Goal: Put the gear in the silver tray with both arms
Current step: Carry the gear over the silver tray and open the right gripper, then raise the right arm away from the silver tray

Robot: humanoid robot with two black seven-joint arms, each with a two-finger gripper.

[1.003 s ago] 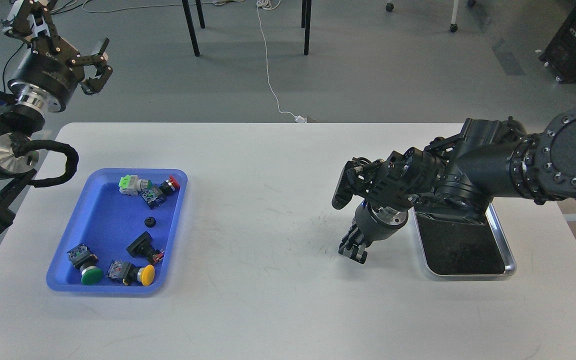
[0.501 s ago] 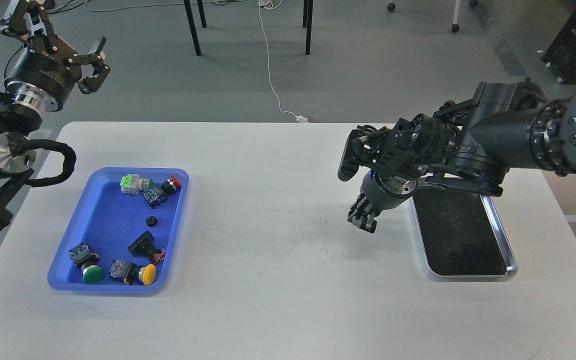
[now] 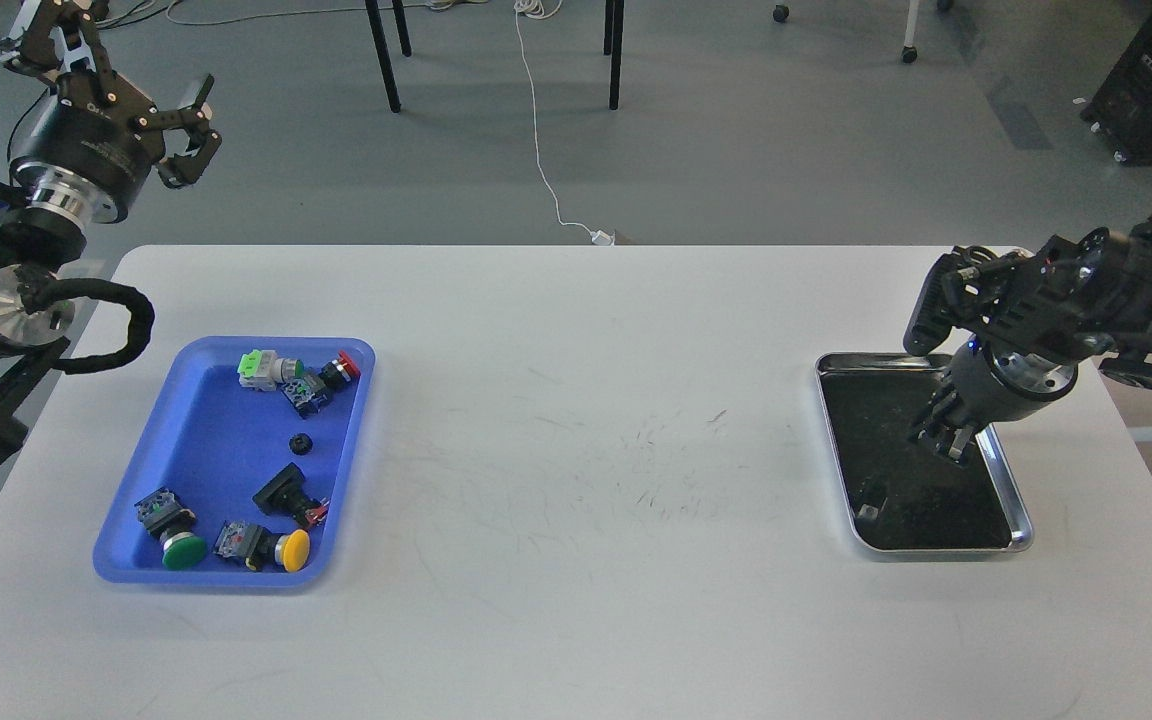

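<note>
Silver tray (image 3: 1019,500), long axis front-to-back

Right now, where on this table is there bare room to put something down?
The widest bare patch is the white table between the blue tray and the silver tray, plus the whole front strip. The blue tray is crowded with switches; the right gripper hangs over the silver tray.

A white counter (image 3: 576,480) holds a blue tray (image 3: 191,470) of push-button switches on the left and the silver tray (image 3: 1018,520) on the right. The right gripper (image 3: 948,440) points down over the silver tray's dark bottom, its fingers too dark to tell apart. The left gripper (image 3: 191,135) hangs above the floor beyond the counter's far left corner, fingers spread.
</note>
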